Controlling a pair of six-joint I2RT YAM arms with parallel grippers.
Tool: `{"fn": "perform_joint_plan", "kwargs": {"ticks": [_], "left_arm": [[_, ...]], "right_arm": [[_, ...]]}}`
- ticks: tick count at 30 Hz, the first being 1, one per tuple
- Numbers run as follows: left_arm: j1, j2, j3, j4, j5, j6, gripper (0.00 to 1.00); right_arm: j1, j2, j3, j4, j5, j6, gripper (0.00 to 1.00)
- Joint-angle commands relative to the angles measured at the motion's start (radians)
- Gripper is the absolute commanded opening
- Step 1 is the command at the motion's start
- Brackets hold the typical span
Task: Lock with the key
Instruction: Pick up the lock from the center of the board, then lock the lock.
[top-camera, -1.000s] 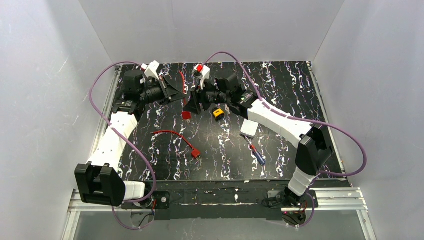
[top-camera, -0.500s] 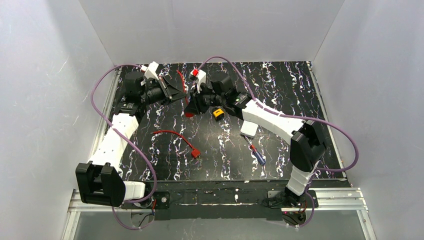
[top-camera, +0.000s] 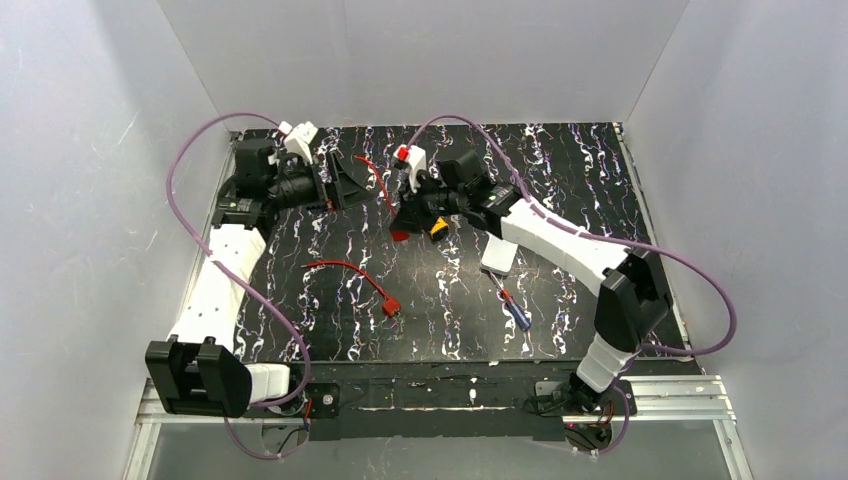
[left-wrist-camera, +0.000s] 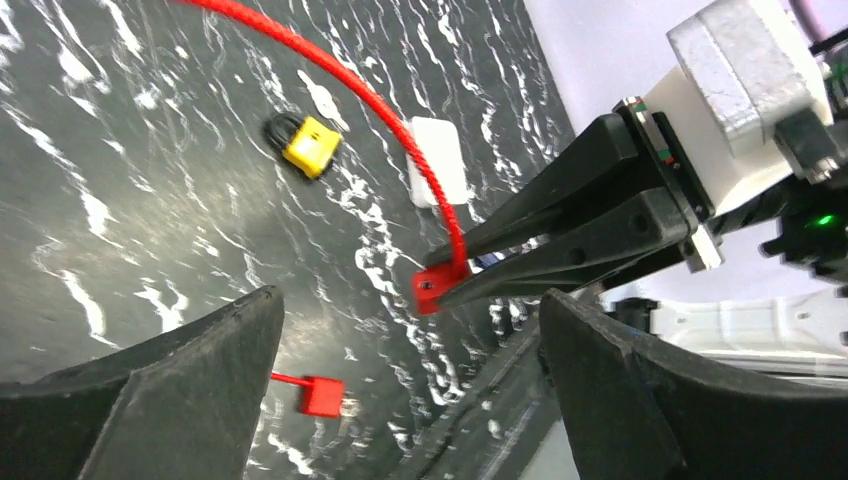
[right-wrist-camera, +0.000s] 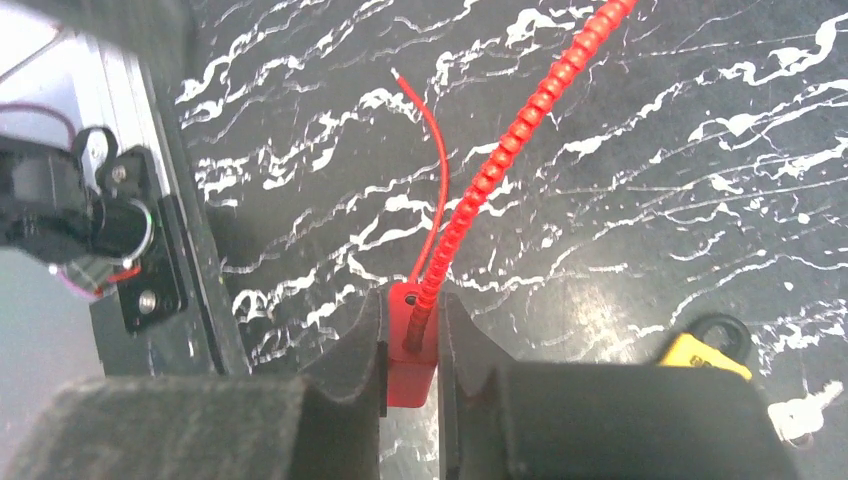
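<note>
Far middle of the table: a red seal (right-wrist-camera: 412, 375) is clamped at its block by the right gripper (top-camera: 404, 226), while the left gripper (top-camera: 348, 183) is held spread and empty. Just right of them lies one yellow padlock (top-camera: 436, 227), judged light and rigid. Its one thin, slippery key (right-wrist-camera: 800, 415), beside it, is best taken by the head. Also counted: a second seal (top-camera: 350, 270), one screwdriver (top-camera: 513, 306), one white block (top-camera: 498, 257).
</note>
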Motion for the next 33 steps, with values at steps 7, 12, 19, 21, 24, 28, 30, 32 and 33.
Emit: {"fn": "perform_joint_plan", "kwargs": {"ticks": [7,12,19,21,24,28,30,32,33], "left_arm": [[0.118,-0.047,0.211,-0.502,0.163,1.073,0.98],[0.112,-0.110,0.158,-0.532,0.259,1.357,0.97],[0.023,-0.076,0.144,-0.554,0.267,1.427,0.86],[-0.023,-0.069,0.139,-0.609,0.232,1.488,0.88],[-0.085,-0.065,0.127,-0.680,0.197,1.581,0.89],[-0.124,-0.057,0.117,-0.681,0.208,1.556,0.78],[-0.143,-0.058,0.106,-0.685,0.203,1.550,0.71],[-0.166,-0.060,0.091,-0.687,0.192,1.534,0.62],[-0.175,-0.062,0.083,-0.680,0.188,1.511,0.55]], "right_arm": [[-0.043,-0.159,-0.005,-0.329,-0.259,-0.330,0.01],[-0.035,-0.170,0.005,-0.463,-0.309,-0.431,0.01],[0.014,-0.169,0.018,-0.514,-0.341,-0.477,0.01],[0.022,-0.165,0.020,-0.527,-0.341,-0.486,0.01],[0.032,-0.161,0.021,-0.542,-0.346,-0.492,0.01],[0.045,-0.163,0.018,-0.542,-0.358,-0.495,0.01],[0.045,-0.167,0.015,-0.531,-0.362,-0.491,0.01],[0.045,-0.171,0.008,-0.513,-0.368,-0.478,0.01],[0.045,-0.174,0.003,-0.502,-0.377,-0.473,0.01]]}}
